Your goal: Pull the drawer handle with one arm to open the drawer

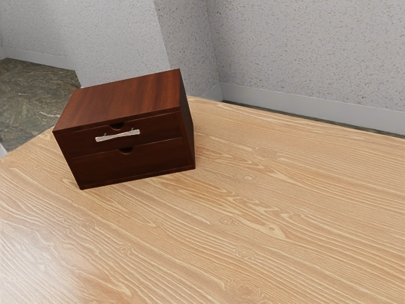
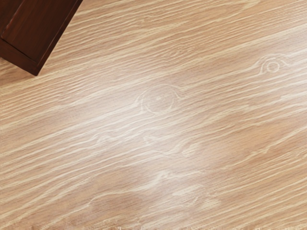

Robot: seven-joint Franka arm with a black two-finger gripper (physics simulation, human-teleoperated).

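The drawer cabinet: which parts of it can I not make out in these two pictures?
1. Exterior view: inside of the cabinet, hidden behind its drawer fronts.
2. Exterior view: its back and far side, turned away from the camera.
3. Wrist view: most of the cabinet, cut off at the picture's edge.
4. Exterior view: fixings of the handle, too small.

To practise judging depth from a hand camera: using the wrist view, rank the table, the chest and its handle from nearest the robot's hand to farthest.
1. Table: directly under the hand.
2. Chest: one corner, off to the side of the hand.
3. Handle: on the chest's front in the exterior view; probably farthest, though close to call against the chest.
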